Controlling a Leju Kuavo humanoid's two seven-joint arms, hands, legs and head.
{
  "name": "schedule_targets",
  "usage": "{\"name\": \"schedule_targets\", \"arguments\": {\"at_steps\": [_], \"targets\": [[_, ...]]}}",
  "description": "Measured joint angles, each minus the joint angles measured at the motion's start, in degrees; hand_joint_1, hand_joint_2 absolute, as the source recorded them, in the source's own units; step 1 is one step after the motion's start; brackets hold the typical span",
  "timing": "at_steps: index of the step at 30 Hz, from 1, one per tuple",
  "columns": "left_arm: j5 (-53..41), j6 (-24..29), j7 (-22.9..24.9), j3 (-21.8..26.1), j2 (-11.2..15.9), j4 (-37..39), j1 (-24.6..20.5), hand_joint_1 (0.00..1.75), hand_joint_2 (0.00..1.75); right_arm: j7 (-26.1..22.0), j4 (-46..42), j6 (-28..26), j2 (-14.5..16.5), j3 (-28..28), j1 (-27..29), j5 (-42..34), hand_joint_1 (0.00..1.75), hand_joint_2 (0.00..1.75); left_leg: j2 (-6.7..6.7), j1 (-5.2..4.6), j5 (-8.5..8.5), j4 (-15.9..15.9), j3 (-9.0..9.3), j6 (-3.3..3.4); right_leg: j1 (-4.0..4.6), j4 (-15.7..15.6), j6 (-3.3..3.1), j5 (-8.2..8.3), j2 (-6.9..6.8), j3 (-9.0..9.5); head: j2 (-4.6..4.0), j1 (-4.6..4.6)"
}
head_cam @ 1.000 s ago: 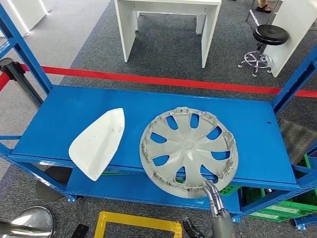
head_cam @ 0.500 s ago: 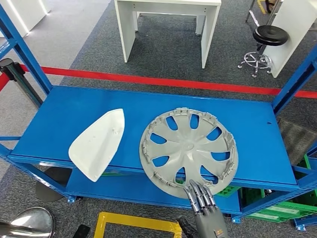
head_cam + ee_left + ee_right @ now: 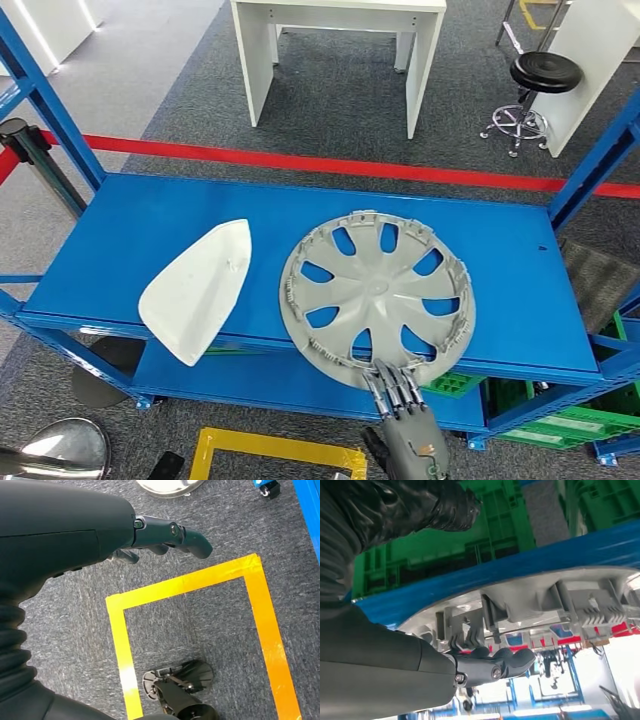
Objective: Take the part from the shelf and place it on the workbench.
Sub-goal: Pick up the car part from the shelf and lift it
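Right hand: the right hand (image 3: pixel 404 425) rests open on the near rim of the grey hubcap (image 3: pixel 377 297), fingers on top.
Hubcap: lying on the blue shelf (image 3: pixel 113 240), overhanging its front edge.
Left hand: the left hand (image 3: pixel 113 530) hangs empty, fingers loosely extended.

— What do we see changed on the shelf (image 3: pixel 483 250)?

— The grey wheel cover (image 3: pixel 377 297) has shifted a little towards the white part and turned slightly; its near rim sits less far over the shelf's front edge than a second ago.

— And our right hand (image 3: pixel 404 425)?

— It has moved left along that rim, fingers (image 3: pixel 392 385) now spread flat on the rim where before they were bunched.
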Motion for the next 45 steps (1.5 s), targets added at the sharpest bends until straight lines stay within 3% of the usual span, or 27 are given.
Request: {"name": "schedule_targets", "arguments": {"at_steps": [11,15,21,36,45], "targets": [[-0.16,-0.3,0.03,0.04,0.13,0.0,-0.03,0.0,1.75,3.8,1.24,2.38,-0.02,0.97,-3.06,5.74,0.0,1.75,0.0,0.0,0.01,0.0,0.01,0.0,0.0,0.0,0.0,0.01,-0.01,0.02,0.0,0.0],[-0.34,-0.3,0.44,0.24,0.14,0.0,-0.02,0.0,1.75,8.95,1.23,2.45,-0.81,2.09,-3.58,9.47,0.0,1.75,0.0,0.0,0.01,0.0,0.0,0.0,-0.01,0.0,0.0,0.02,-0.01,0.04,0.0,0.0],[-0.78,-0.31,0.73,0.69,0.12,0.0,-0.02,0.0,1.75,18.37,0.72,2.34,-4.69,8.01,-5.96,10.16,0.0,1.75,-0.01,-0.01,0.01,0.01,0.0,0.0,-0.04,0.0,0.0,0.02,-0.02,0.05,0.0,0.01],[-1.88,-0.39,0.8,1.32,0.09,0.0,0.01,0.0,1.75,23.39,-4.3,0.66,-9.46,10.8,-8.13,10.13,0.0,1.75,-0.01,-0.02,0.02,0.02,-0.01,0.01,-0.04,0.0,0.01,0.02,-0.03,0.03,0.0,0.01],[-2.19,-0.38,0.97,1.44,0.05,0.0,0.01,0.0,1.75,23.32,-5.44,0.65,-10.08,10.86,-8.4,10.13,0.0,1.75,-0.01,-0.01,0.02,0.02,-0.01,0.01,-0.03,0.0,0.01,0.02,-0.03,0.03,0.0,0.0]]}}
